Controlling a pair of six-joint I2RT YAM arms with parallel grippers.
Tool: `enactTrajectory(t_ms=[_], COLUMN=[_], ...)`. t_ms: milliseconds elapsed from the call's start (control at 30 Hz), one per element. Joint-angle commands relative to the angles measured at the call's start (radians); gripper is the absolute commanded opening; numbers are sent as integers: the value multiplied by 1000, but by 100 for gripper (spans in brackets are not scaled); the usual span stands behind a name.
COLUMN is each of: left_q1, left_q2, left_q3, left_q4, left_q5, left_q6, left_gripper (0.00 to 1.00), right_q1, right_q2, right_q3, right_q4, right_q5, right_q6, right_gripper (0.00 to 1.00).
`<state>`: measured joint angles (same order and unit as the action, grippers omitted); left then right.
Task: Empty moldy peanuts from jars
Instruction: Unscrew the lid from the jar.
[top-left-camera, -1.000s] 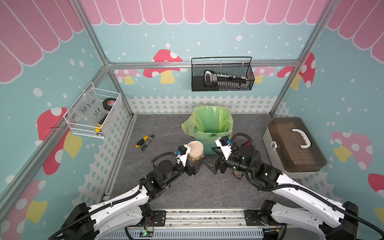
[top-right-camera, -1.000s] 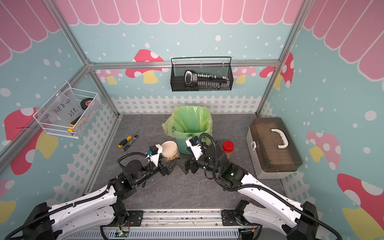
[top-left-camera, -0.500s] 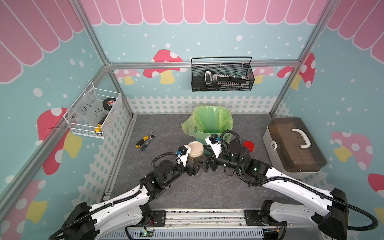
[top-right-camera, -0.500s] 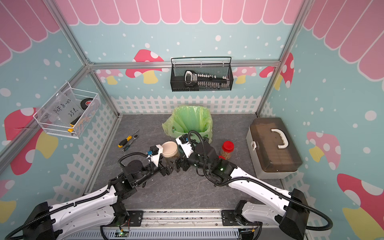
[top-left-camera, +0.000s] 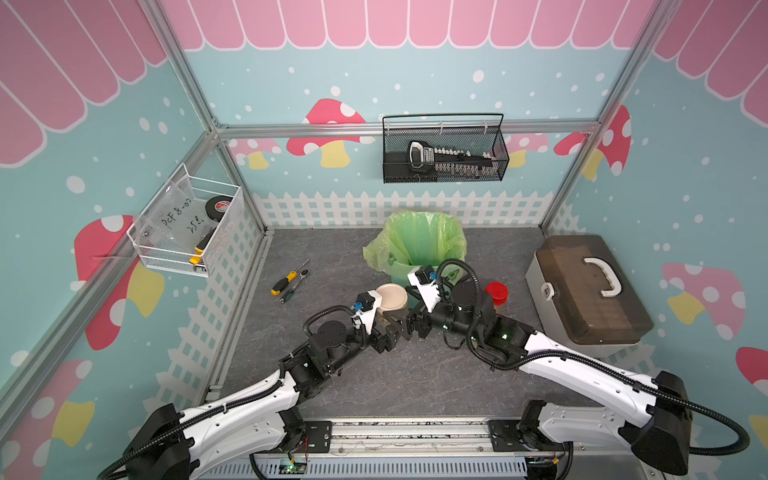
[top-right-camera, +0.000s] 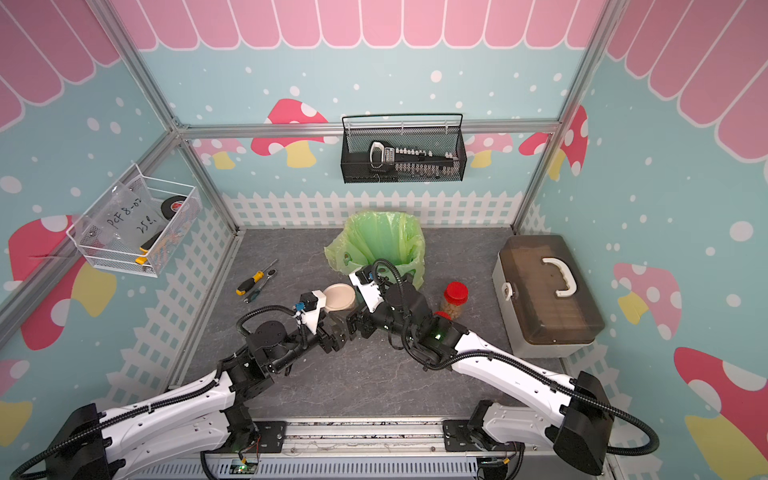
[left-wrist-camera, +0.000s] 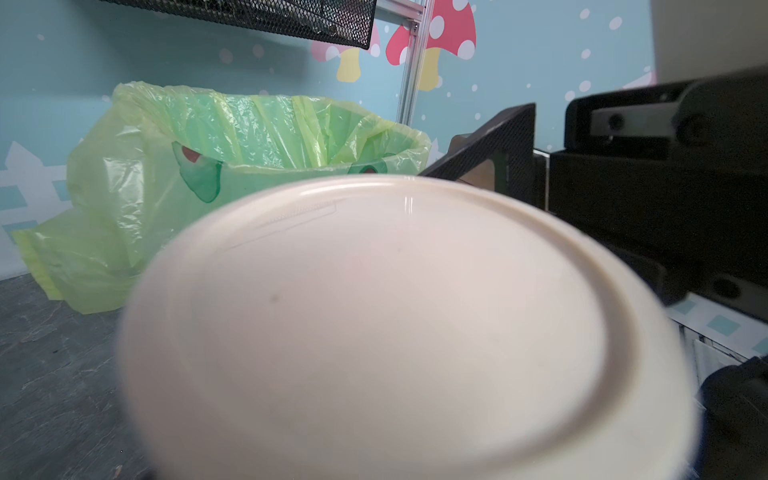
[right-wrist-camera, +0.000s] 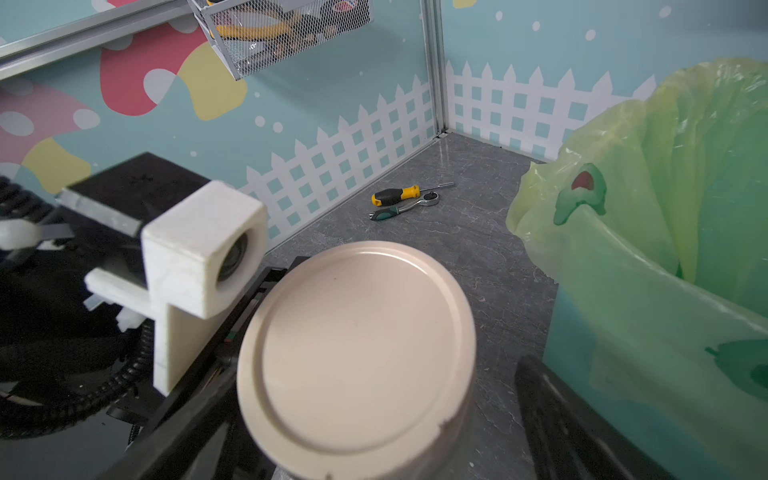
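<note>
The grey stone-look tabletop (top-left-camera: 415, 386) sits inside a booth of teal walls w/ pink scallops, red mushrooms and a white picket-fence strip along the base. On the back wall hangs a black mesh wire basket (top-left-camera: 444, 151) holding a socket set; on the left wall, a white wire basket (top-left-camera: 187, 232) w/ a black tape roll. At the rear centre stands the teal bin lined w/ a green plastic bag (top-left-camera: 419, 245), and at the right edge a grey toolbox w/ a brown see-through lid (top-left-camera: 586, 291). A yellow-handled screwdriver (top-left-camera: 284, 282) and a steel ratchet (top-left-camera: 296, 286) lie together left of the bin. The clear jar w/ a round beige lid (top-left-camera: 390, 296) is held upright in the air just in front of the bin, the left gripper (top-left-camera: 388, 332) pinching its body below the lid. The right gripper (top-left-camera: 415, 326) is just beside it w/ jaws spread wide. In the right wrist view one of its fingers (right-wrist-camera: 552, 415) stands clear of the lid. The clear red-lidded jar (top-right-camera: 455, 297) stands approx. between bin and toolbox, tan moldy peanuts (top-right-camera: 451, 309) showing through its wall. Vs. a second ago, the right gripper has moved a little leftward, closer to the beige lid; left gripper, beige-lidded jar and the rest are unmoved.
</note>
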<state>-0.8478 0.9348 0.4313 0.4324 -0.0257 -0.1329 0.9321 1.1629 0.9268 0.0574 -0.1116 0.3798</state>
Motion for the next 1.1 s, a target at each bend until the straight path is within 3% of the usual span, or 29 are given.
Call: enactTrajectory(t_ms=[0,533,667,1067], left_q1=[-7,-7,-7,-7], left_q2=[-18,-16,-15,-8], left_q3=[-2,0,-1,6], left_q4=[79,78,79,76], left_q5=[4,1,2,6], left_q6=[16,14,13,16], left_gripper=[37,37,37,36], right_q1=[0,-77,-70,-44], right_q2=[-40,-144,-124,-15], right_q3=[-23,-94,-54,-9], right_q4=[9,-51,-47,23], right_q5=[23,-25,-152,-163], right_q6=[-24,-28,-24,-10], right_gripper=[97,98,96,97])
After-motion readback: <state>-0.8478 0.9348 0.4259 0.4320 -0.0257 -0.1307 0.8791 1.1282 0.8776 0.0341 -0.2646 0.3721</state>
